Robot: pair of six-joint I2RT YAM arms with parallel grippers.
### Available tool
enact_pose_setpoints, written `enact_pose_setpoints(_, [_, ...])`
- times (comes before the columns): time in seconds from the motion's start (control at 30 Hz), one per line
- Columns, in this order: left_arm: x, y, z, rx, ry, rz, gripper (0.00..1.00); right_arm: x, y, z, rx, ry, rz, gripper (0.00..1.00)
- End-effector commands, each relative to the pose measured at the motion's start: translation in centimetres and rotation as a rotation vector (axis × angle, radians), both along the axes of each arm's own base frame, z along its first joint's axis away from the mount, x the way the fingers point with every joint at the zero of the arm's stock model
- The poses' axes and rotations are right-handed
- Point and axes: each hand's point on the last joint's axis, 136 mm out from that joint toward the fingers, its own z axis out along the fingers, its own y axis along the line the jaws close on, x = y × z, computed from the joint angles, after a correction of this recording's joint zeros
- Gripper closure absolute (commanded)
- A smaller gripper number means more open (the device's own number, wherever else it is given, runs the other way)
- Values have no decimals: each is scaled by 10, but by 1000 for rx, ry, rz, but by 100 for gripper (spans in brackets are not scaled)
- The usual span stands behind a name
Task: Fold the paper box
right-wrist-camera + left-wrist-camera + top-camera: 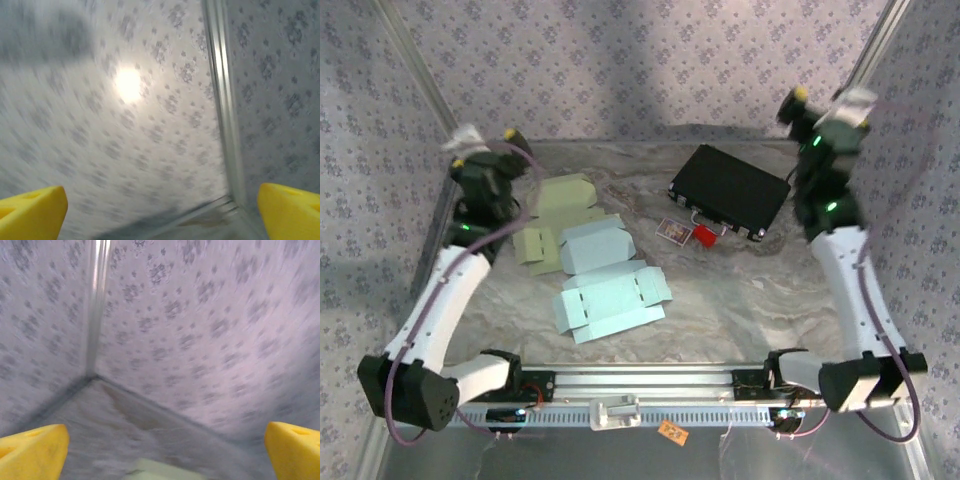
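Closest to the arm bases was the metal rail along the table's front edge, with a little orange tag lying just in front of it. Next back, on the marbled table, sat the big light-blue paper box blank, flat and unfolded, a bit left of centre. At its far edge was its smaller light-blue lid panel, which overlapped a pale green box blank on its left. The green blank's lid panel lay just behind those.

To the right of that pile were a small patterned card and a red thing side by side, and just behind them a black box sat at an angle.

Neither arm was touching any of it. The left gripper was up near the far-left side, beside the green blank, jaws spread wide and holding nothing. On its wrist cam, the yellow fingertips sat at opposite bottom corners, with a blurry pale green sliver low down between them. The right gripper was up at the far right, past the black box, also wide open and empty. Its yellow fingertips framed the flowery back wall and a metal corner post.
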Motion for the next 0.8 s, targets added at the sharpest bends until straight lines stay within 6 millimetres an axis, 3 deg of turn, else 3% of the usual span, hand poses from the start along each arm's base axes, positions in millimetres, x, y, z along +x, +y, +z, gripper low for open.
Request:
enact_pose_setpoints(0.0, [-5, -25, -96, -521, 392, -170, 6, -11, 5, -57, 508, 297, 135, 1])
enact_pose_setpoints(0.03, [-9, -40, -114, -583, 497, -192, 10, -1, 20, -60, 496, 316, 241, 1])
enact_pose_setpoints(0.1, [-34, -76, -149, -580, 710, -255, 21, -8, 57, -97, 418, 500, 262, 1])
enact_pose_setpoints(0.17, [-73, -110, -179, -521, 883, -343, 32, -25, 123, -141, 274, 700, 394, 10])
enact_pose_setpoints(0.27, [-141, -127, -231, -473, 1114, -380, 35, -76, 212, -228, 128, 974, 644, 20])
enact_pose_setpoints(0.37, [-184, -125, -277, -494, 1249, -390, 51, -128, 266, -295, 138, 1169, 828, 26])
enact_pose_setpoints(0.47, [-186, -127, -300, -539, 1219, -396, 51, -161, 298, -335, 197, 1278, 938, 28])
enact_pose_setpoints(0.53, [-175, -132, -311, -612, 1179, -407, 49, -173, 301, -362, 263, 1340, 939, 29])
enact_pose_setpoints(0.67, [-156, -127, -326, -691, 1143, -383, 49, -176, 294, -394, 488, 1381, 861, 29])
enact_pose_setpoints(0.77, [-154, -126, -339, -713, 1171, -384, 49, -173, 289, -403, 641, 1341, 823, 29])
